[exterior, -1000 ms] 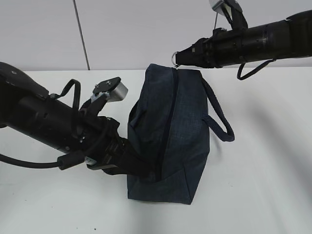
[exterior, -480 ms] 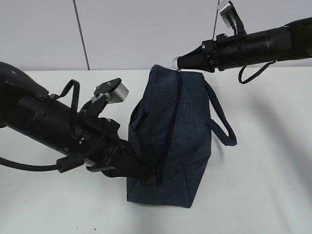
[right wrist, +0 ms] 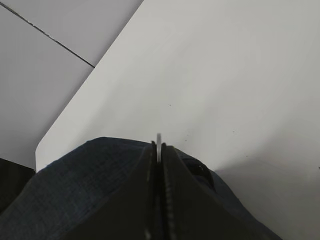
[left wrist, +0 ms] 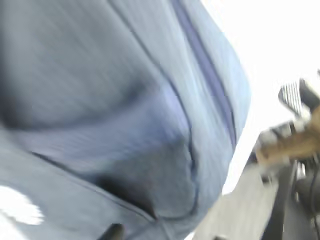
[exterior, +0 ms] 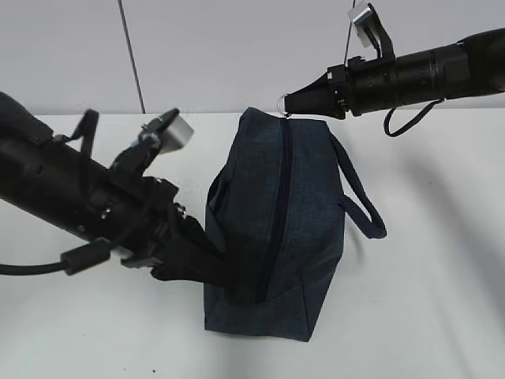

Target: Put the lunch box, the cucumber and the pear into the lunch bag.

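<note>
The dark navy lunch bag (exterior: 276,229) lies on the white table (exterior: 426,300) with its zip closed along the top. My right gripper (exterior: 288,101) is at the bag's far end, shut on the metal ring pull (exterior: 282,101). The ring (right wrist: 158,141) shows as a thin edge between the closed fingers in the right wrist view. My left gripper (exterior: 213,268) presses against the bag's near left end, its fingertips in front of the fabric. The left wrist view is a blur of blue bag fabric (left wrist: 125,100). The lunch box, the cucumber and the pear are out of view.
One loop handle (exterior: 363,205) hangs off the bag's right side onto the table. A pale wall with a vertical seam (exterior: 130,55) stands behind the table's far edge. The left arm's cable (exterior: 31,268) trails at the left.
The left arm has swung, its wrist camera moving left and up, and the bag's near end has shifted slightly. The right gripper sank a little a second ago and has held since.
</note>
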`<action>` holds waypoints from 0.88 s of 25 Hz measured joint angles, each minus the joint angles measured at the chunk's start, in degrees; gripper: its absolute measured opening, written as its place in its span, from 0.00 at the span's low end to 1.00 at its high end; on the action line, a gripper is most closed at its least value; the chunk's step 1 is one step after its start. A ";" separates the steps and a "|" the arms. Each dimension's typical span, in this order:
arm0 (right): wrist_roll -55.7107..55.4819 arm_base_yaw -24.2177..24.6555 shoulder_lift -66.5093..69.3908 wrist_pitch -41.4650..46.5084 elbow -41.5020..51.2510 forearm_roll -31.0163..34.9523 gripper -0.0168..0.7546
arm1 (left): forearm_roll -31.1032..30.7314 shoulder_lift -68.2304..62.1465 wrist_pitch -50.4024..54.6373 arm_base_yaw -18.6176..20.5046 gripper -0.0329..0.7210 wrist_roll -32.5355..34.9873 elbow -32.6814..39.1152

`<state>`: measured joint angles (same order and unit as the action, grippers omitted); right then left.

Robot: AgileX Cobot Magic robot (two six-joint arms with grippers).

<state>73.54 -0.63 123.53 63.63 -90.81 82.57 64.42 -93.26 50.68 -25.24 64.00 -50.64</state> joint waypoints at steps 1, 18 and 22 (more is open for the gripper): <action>0.00 0.10 0.00 0.00 0.00 0.00 0.03 | 0.00 1.28 0.16 0.78 0.42 -0.78 0.00; -0.16 0.09 0.00 0.03 0.00 -0.82 0.03 | 9.17 4.98 -10.84 7.43 0.54 -4.02 -10.96; -0.16 0.09 0.00 0.12 0.00 -0.91 0.03 | 9.31 -1.36 -11.30 6.10 0.54 -4.02 -16.06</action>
<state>73.38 -0.53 123.53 63.76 -90.81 81.66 73.73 -94.62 39.38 -19.14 59.98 -66.71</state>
